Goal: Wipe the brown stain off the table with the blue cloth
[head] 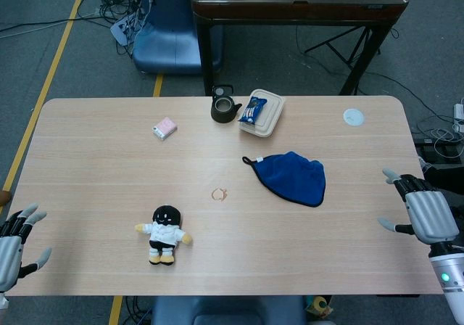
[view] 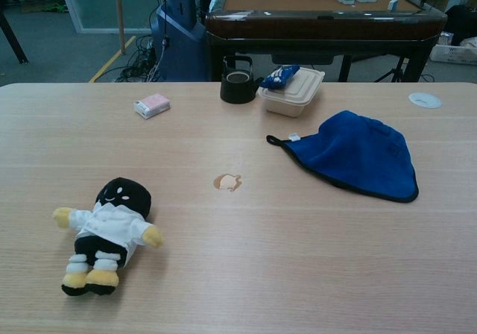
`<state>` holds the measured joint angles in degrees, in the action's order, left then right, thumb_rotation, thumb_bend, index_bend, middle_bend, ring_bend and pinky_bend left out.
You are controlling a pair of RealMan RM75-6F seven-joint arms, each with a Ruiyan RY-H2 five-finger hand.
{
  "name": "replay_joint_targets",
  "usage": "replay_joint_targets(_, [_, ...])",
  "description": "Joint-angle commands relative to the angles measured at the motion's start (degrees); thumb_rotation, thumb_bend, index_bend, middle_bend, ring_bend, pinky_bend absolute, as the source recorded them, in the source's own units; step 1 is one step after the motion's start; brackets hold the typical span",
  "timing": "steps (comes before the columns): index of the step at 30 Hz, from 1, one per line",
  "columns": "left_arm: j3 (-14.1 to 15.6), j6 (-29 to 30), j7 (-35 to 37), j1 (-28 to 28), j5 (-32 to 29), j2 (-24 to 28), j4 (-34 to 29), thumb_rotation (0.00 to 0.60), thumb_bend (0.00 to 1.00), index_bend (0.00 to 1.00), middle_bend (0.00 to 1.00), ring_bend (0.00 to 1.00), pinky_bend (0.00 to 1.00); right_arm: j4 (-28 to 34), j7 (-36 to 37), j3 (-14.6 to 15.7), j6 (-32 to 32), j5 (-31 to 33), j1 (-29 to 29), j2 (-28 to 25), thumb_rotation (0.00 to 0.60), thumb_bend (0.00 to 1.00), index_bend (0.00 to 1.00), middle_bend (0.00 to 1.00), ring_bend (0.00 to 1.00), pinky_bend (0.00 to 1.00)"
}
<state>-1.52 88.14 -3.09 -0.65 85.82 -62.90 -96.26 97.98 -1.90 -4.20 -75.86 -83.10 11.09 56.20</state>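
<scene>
The worktop (head: 94, 165) is a pale wood-grain slab with rounded corners, standing on a grey floor crossed by yellow tape lines (head: 51, 78). Behind it a dark-framed mahjong table (view: 313, 13) carries blue tiles, and cables (head: 119, 2) lie tangled on the floor near a blue base (head: 163, 42).

The brown stain (head: 220, 194) sits near the middle of the worktop as a small ring-shaped smear. The blue cloth (head: 293, 178) lies flat and fanned out just to the stain's right, apart from it, with a small loop at its left corner.

Along the far edge stand a dark teapot (head: 225, 108) and, touching it or just beside it, a beige lidded food box (head: 264, 114) with a blue snack packet (head: 253, 109) on top. A small pink packet (head: 165, 128) lies to the left of these, and a white round disc (head: 353, 117) well to the right. A plush doll (head: 164, 234) with a black head, white shirt and yellow hands lies on its back in front of the stain, to its left.

The left hand (head: 16, 241) hangs at the worktop's near left corner, fingers spread and holding nothing. The right hand (head: 424, 209) hovers at the right edge, fingers apart and likewise empty, well clear of the cloth. Neither shows in the chest view.
</scene>
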Motion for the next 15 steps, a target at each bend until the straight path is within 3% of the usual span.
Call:
replay_joint_targets(1, [0.02,0.02,-0.04,0.02,0.0,0.01,-0.02,0.6,0.25,0.22,0.12,0.11,0.17,-0.02,0.08,0.01,-0.03,-0.07,0.0,0.02,0.6,0.0,0.15,0.3,0.2,0.24])
replay_joint_targets(9, [0.11,0.65,-0.06,0.38,0.14,0.08,-0.26,0.6,0.25,0.22,0.12,0.11,0.17,0.07,0.07,-0.18,1.05,-0.85,1.11,0.0,0.6,0.0,0.15,0.3,0.21,0.24])
replay_joint_targets(15, [0.22,1.05,0.04,0.54,0.59,0.3,-0.56,0.6,0.25,0.22,0.12,0.11,0.17,-0.07,-0.53,-1.69,5.86,-1.87,5.79,1.17,0.6,0.0,0.15,0.31,0.21,0.27])
